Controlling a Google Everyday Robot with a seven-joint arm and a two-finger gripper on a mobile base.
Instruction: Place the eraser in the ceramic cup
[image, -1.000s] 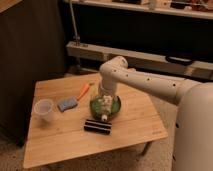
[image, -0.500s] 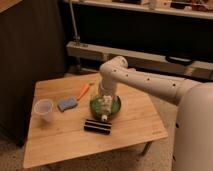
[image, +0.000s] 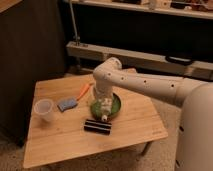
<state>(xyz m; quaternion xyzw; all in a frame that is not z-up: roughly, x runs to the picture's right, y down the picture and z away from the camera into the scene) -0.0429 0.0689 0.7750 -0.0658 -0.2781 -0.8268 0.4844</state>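
Hanging low over the front rim of the green bowl (image: 116, 102), the gripper (image: 104, 114) points down; whether it is spread or closed, I cannot tell. Just in front of it, the eraser (image: 97, 126) lies flat on the wooden table (image: 131, 136). The ceramic cup (image: 44, 110) stands well apart, beyond a blue-grey sponge (image: 66, 104).

One eraser (image: 97, 126), cup (image: 43, 110), bowl (image: 116, 103) beneath jaws

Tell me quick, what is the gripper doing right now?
Gripper: cannot be told; it hangs over the green bowl, just behind the eraser lying on the table.
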